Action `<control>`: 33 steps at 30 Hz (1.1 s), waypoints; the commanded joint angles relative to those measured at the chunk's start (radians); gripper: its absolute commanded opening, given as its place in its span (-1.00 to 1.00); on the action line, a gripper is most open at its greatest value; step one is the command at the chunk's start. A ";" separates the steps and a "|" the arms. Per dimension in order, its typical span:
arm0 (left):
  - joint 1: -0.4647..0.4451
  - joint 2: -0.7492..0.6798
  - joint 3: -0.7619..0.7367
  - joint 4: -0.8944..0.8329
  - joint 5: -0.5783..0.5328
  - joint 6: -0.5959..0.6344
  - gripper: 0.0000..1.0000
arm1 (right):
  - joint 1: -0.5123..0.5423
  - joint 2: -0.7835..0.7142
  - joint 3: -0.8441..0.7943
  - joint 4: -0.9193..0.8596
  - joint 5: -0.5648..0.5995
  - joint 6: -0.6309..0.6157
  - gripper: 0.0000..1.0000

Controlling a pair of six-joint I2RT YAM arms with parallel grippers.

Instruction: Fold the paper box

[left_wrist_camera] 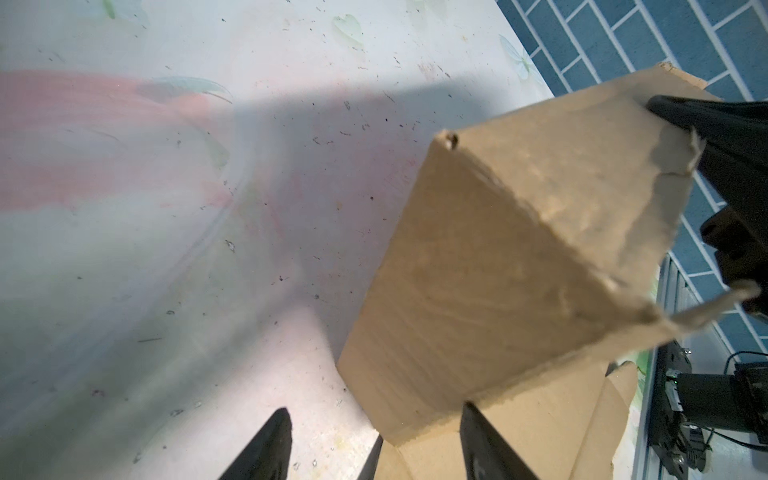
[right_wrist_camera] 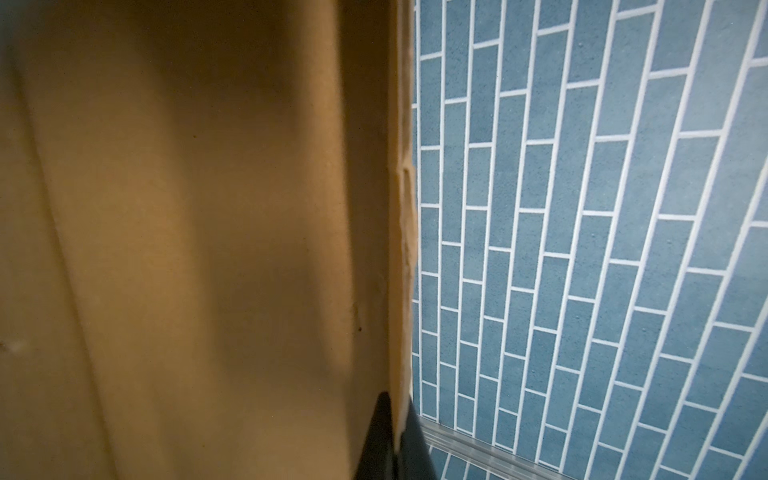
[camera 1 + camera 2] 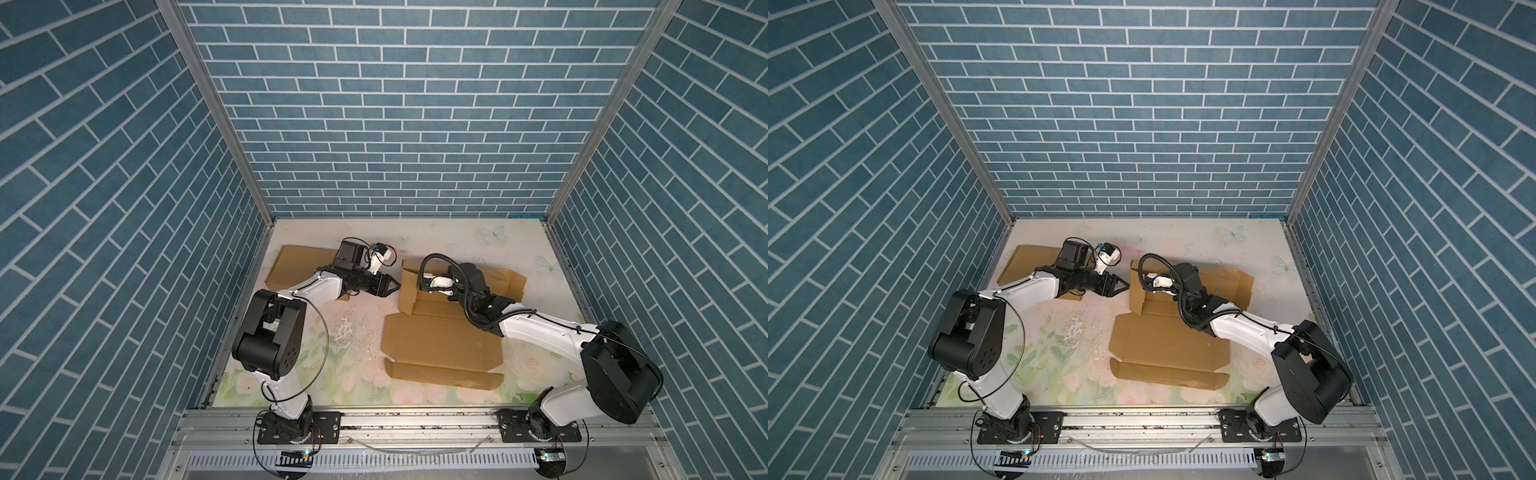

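Blue brick-pattern walls enclose a floral table. Paper box lies mostly flat, right of centre, with its far-left flap raised upright. Right arm reaches from its base over the box, wrist bent down; right gripper pinches the flap's edge, jaws closed on it. Left arm has its elbow high and forearm near level; left gripper points at the flap, just beside it, jaws parted and holding nothing. A second cardboard sheet lies under the left forearm.

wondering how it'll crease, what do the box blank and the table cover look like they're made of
Box blank: brown cardboard, matte; its cut edges are ragged and fibrous, probably thin corrugated. Table cover: floral printed sheet, perhaps vinyl, slight sheen, with scuffed, flaked patches.
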 commanded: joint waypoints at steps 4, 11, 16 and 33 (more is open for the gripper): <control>-0.022 -0.001 -0.005 -0.011 0.039 0.008 0.19 | 0.012 -0.008 -0.024 0.015 -0.009 -0.020 -1.00; -0.022 0.014 0.015 -0.014 0.020 0.026 0.07 | 0.013 -0.001 -0.022 0.020 -0.010 -0.020 -1.00; -0.056 0.023 -0.003 0.128 -0.056 -0.028 -0.03 | 0.021 0.004 -0.012 0.009 -0.007 -0.015 -1.00; -0.239 0.024 -0.112 0.319 -0.778 -0.188 -0.53 | 0.049 0.005 -0.004 -0.001 0.007 0.006 -1.00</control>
